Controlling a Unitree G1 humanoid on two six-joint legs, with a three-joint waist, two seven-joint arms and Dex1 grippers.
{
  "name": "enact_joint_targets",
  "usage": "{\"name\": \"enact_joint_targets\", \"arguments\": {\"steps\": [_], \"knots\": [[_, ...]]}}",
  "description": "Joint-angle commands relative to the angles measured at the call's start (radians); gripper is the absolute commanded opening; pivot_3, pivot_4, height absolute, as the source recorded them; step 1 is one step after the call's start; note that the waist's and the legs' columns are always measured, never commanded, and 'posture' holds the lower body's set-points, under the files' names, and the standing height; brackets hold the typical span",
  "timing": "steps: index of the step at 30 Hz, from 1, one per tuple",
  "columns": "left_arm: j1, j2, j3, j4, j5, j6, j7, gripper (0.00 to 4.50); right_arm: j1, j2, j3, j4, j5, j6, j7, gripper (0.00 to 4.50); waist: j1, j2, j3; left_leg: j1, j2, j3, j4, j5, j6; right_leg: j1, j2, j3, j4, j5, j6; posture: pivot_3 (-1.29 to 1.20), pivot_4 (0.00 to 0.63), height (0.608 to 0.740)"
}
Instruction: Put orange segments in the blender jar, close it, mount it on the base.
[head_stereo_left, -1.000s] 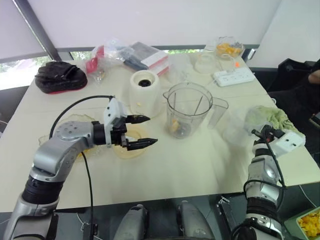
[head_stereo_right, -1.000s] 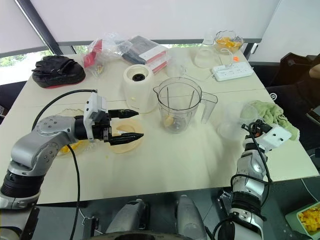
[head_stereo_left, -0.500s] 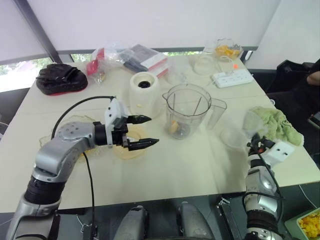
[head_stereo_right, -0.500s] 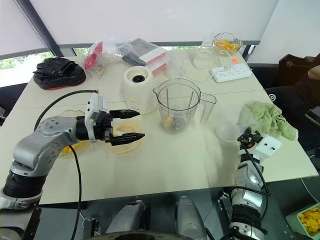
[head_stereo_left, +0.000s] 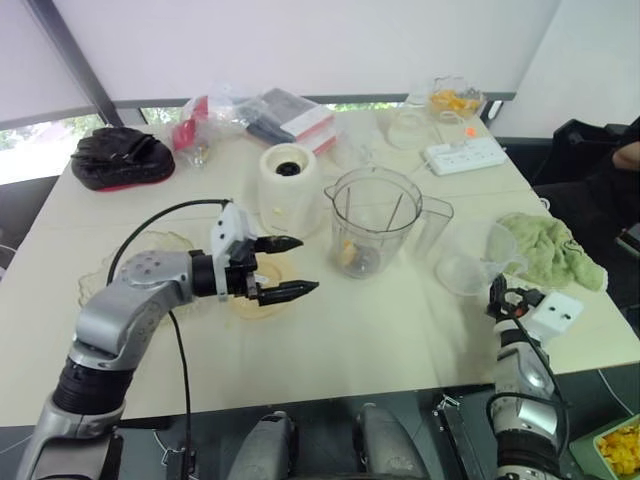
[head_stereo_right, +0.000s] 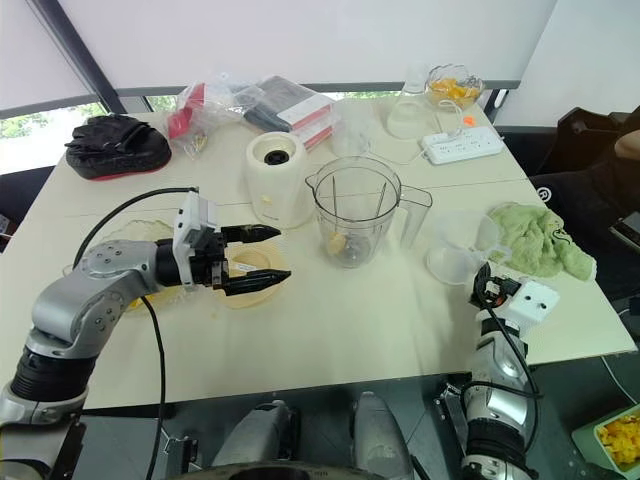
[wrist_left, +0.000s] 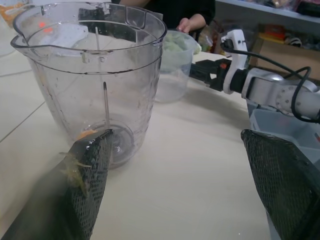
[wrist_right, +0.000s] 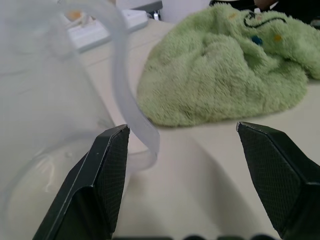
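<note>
Fingers of our left gripper (head_stereo_left: 282, 267) stand wide apart and hold nothing, with bits of orange pulp stuck to one of them. Our right gripper (wrist_right: 187, 175) is spread too, one finger beside the handle loop of a small clear cup (head_stereo_left: 470, 262), nothing clamped between them.

We see the blender jar (head_stereo_left: 374, 221) upright near the middle of the bench (head_stereo_left: 350, 340), lid off, with an orange segment (head_stereo_left: 348, 251) lying at its bottom by the blades. Just behind and to its left stands the base (head_stereo_left: 289, 188), cream-white with a black socket on top. A yellow dish (head_stereo_right: 252, 272) sits under our left fingers.

Around these lie a green towel (head_stereo_left: 555, 248) beyond the cup, a white power strip (head_stereo_left: 467, 153), a glass bowl of orange pieces (head_stereo_left: 458, 97) at the far edge, a clear lid (head_stereo_left: 411, 125), some plastic-wrapped packages (head_stereo_left: 255, 112) and a black padded mitt (head_stereo_left: 120, 155) at the far left. Nothing stands between our left fingers and the jar.

Our left forearm reaches across the bench, roughly level, fingers pointing toward the jar. Our right wrist sits low at the bench's near right edge. A person's hand (wrist_left: 186, 24) shows beyond the bench. We cannot read any writing.
</note>
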Motion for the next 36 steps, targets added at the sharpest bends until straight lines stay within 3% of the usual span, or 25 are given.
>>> {"name": "enact_joint_targets", "arguments": {"steps": [1,10,16,22,30,36], "knots": [[-0.001,0.000,-0.003,-0.033,0.000,-0.017,0.003,4.23,0.034,-0.006,-0.004,-0.089,0.003,0.006,0.001,3.58,0.000,0.000,0.000,0.000,0.000,0.000,0.000,0.000,0.000,0.000,0.000,0.000,0.000,0.000,0.000,0.00,0.150,0.740],[-0.006,0.000,-0.008,-0.022,-0.001,-0.021,-0.005,4.23,0.170,0.002,0.028,-0.277,0.017,0.089,0.035,3.58,0.004,0.000,0.000,0.000,0.000,0.000,-0.001,0.000,0.000,0.000,0.000,0.000,-0.001,0.000,0.000,0.00,0.150,0.740],[-0.031,0.011,-0.005,0.013,0.001,-0.023,-0.026,4.23,0.350,-0.075,0.099,-0.498,0.026,0.186,0.176,3.58,0.010,0.001,0.001,0.000,0.000,0.000,-0.002,0.000,0.000,0.000,-0.001,0.000,-0.002,0.000,0.000,0.00,0.150,0.740],[-0.057,0.037,-0.006,0.064,0.009,-0.036,-0.071,4.23,0.364,-0.252,0.056,-0.655,0.124,0.326,0.329,3.58,0.033,0.002,0.001,0.000,0.000,-0.002,-0.006,0.000,0.000,0.000,-0.001,-0.001,-0.004,0.000,0.000,0.00,0.150,0.740],[-0.124,0.087,-0.032,0.161,0.048,-0.056,-0.167,4.23,0.357,-0.696,-0.011,-0.816,0.395,0.670,0.717,3.58,0.030,0.000,0.002,0.000,0.000,-0.002,-0.006,0.000,0.000,0.002,-0.001,-0.002,-0.006,0.000,0.000,0.00,0.150,0.740],[-0.141,0.128,-0.028,0.184,0.069,-0.050,-0.201,4.23,0.285,-0.837,-0.043,-0.912,0.529,0.798,0.815,3.58,0.031,-0.002,0.003,0.000,0.001,-0.002,-0.007,0.000,0.001,0.002,-0.001,-0.003,-0.009,0.000,0.000,0.00,0.150,0.740]]}}
